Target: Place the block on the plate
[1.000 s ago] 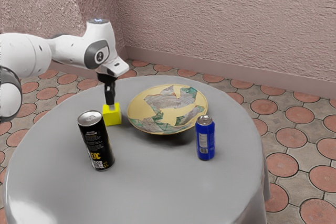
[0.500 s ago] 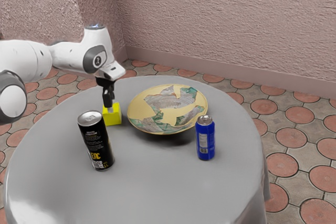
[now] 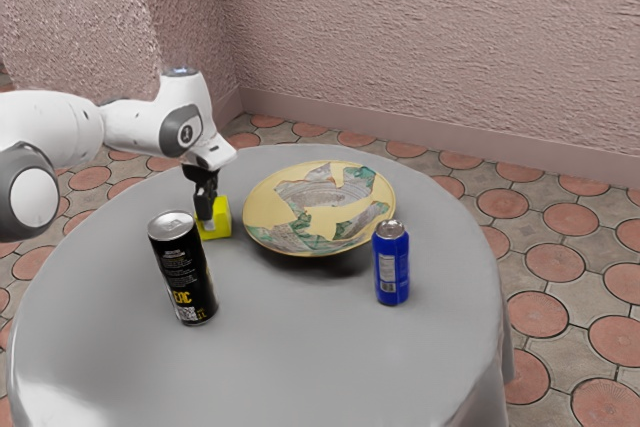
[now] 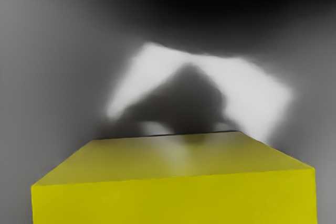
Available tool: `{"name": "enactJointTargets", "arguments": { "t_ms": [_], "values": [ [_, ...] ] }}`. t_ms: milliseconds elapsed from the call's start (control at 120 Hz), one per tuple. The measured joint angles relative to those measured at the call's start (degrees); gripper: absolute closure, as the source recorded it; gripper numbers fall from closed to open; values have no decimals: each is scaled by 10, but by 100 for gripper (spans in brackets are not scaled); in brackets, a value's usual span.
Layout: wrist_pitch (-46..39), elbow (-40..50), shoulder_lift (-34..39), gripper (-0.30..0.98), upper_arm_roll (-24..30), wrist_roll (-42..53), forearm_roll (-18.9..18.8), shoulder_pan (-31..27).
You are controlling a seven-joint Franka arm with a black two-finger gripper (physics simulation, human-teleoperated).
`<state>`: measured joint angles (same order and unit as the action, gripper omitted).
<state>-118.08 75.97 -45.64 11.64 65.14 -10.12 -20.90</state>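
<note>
In the exterior view the black gripper (image 3: 208, 219) is down at the yellow block (image 3: 222, 219), overlapping the face turned toward the camera. The block sits on the table beside the plate (image 3: 265, 209), on the exterior view's left of it, not touching the plate as far as I can see. The plate is yellow with green and grey patches, with nothing on it. In the wrist view the block (image 4: 173, 198) lies large and close under my hand. How far apart the gripper stands cannot be made out.
A black can (image 3: 184, 272) stands close to the block, on its near side in the exterior view. A blue can (image 3: 391, 265) stands by the plate's near edge, toward the exterior view's right. All rest on a round table (image 3: 300, 347) with a grey cloth.
My hand has come down from just above the block to beside its faces, tilting slightly. The block, plate and both cans have kept their places.
</note>
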Motion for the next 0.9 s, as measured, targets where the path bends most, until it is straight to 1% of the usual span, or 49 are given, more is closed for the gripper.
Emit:
{"name": "enactJointTargets", "arguments": {
  "t_ms": [125, 308, 458, 700, 900],
  "values": [
    [-5, 0, -1, 2, 4, 5, 0, -1],
    [-9, 0, -4, 18, 5, 11, 0, -4],
    [-11, 0, -3, 26, 6, 14, 0, -4],
    [-12, 1, 5, 27, 5, 17, 0, -4],
    [-12, 11, 19, 29, 4, 18, 2, -3]
  ]
}}
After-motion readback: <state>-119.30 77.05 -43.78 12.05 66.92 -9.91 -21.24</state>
